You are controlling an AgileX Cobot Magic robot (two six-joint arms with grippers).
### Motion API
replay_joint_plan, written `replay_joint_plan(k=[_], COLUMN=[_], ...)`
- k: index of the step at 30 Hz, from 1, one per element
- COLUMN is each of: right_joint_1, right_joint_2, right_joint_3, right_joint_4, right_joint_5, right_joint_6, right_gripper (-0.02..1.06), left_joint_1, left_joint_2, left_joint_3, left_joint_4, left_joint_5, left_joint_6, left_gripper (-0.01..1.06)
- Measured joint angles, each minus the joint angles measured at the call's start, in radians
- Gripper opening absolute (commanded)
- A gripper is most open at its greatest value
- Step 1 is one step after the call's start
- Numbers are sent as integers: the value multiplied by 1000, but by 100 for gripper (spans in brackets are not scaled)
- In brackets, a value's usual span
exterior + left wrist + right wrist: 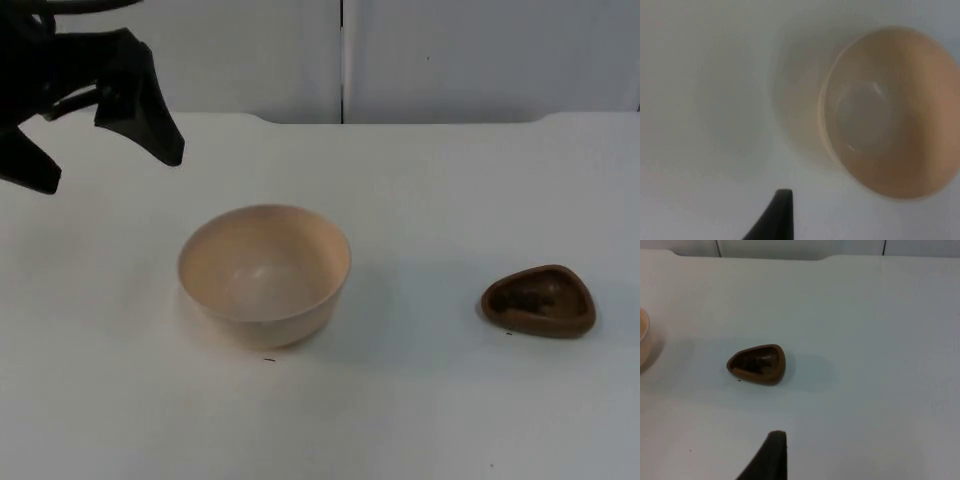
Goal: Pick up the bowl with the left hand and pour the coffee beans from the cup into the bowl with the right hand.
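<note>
A peach-coloured bowl (265, 270) stands upright and empty near the middle of the white table (420, 200). My left gripper (110, 168) hovers open behind and to the left of it, well apart from the rim. The left wrist view looks down into the bowl (890, 110), with one black fingertip (774, 215) short of it. A small brown cup (540, 301) with dark coffee beans inside rests at the right of the table. In the right wrist view the cup (758, 363) lies ahead of my right gripper (771, 457), which waits clear of it.
The grey partition wall (340, 55) closes off the table at the back. A slice of the bowl's rim (643, 335) shows in the right wrist view. Bare table surface lies between bowl and cup.
</note>
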Motion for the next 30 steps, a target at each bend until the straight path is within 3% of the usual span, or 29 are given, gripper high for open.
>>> replay_joint_plan(k=[11,30], right_joint_1=[0,0], right_joint_2=[0,0], right_joint_3=[0,0], right_joint_4=[0,0], right_joint_5=[0,0], right_joint_6=[0,0], right_gripper=[105,105], left_joint_1=[0,-45], left_joint_2=[103,311], left_joint_3=[-2,-127], left_joint_4=[0,81], left_joint_5=[-46,-68], left_joint_6=[-26,-131], left_gripper=[103,103])
